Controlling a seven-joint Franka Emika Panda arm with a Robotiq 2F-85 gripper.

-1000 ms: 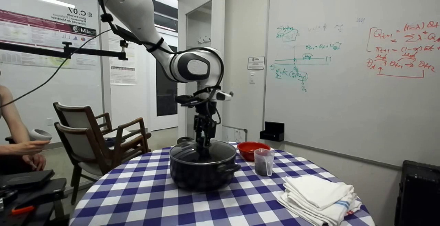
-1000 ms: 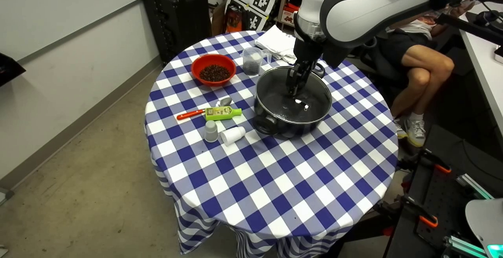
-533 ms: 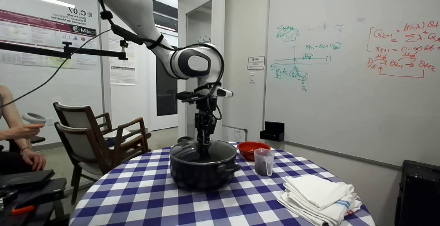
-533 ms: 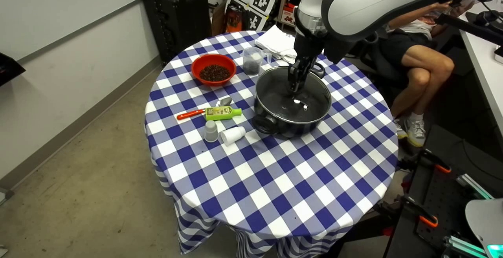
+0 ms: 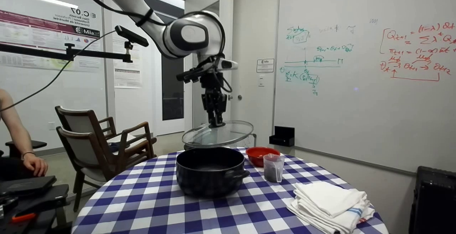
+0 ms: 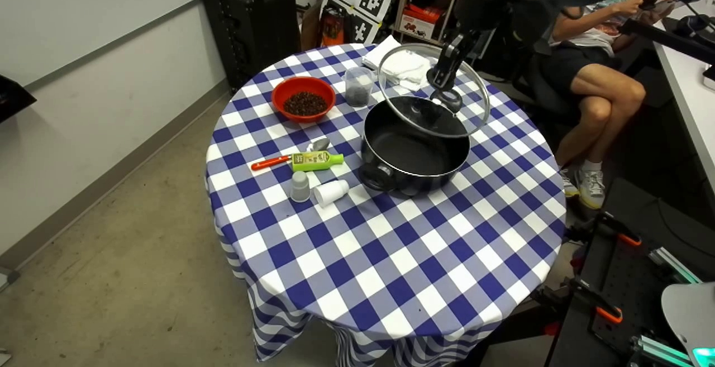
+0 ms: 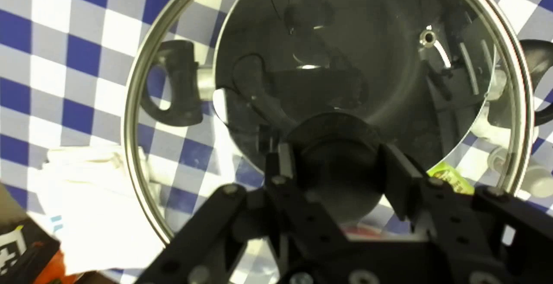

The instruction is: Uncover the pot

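The wide black pot point(image 5: 208, 180) stands on the checked tablecloth; its dark inside shows in an exterior view, with its wall point(image 6: 416, 184) toward the camera. The round glass lid point(image 5: 199, 136) hangs above it, apart from the rim and tilted; it also shows in an exterior view point(image 6: 479, 121). My gripper point(image 5: 215, 121) points down and is shut on the lid's black knob. In the wrist view my gripper point(image 7: 337, 163) has the dark knob point(image 7: 339, 154) between its pads. The pot's side handle point(image 7: 173, 115) shows through the glass there.
A red bowl point(image 6: 301, 84) with brown beans and a clear measuring cup point(image 6: 357, 89) stand beside the pot. Folded white towels point(image 5: 331, 202) lie at the table's edge. A green bottle point(image 6: 317, 161), a red-handled utensil point(image 6: 271, 163) and small cups point(image 6: 331, 192) lie nearby.
The lid sat on the pot in both earlier moments, with my gripper at its knob. Now my gripper has risen with the lid, which has come off the rim and tilted. The pot has not moved.
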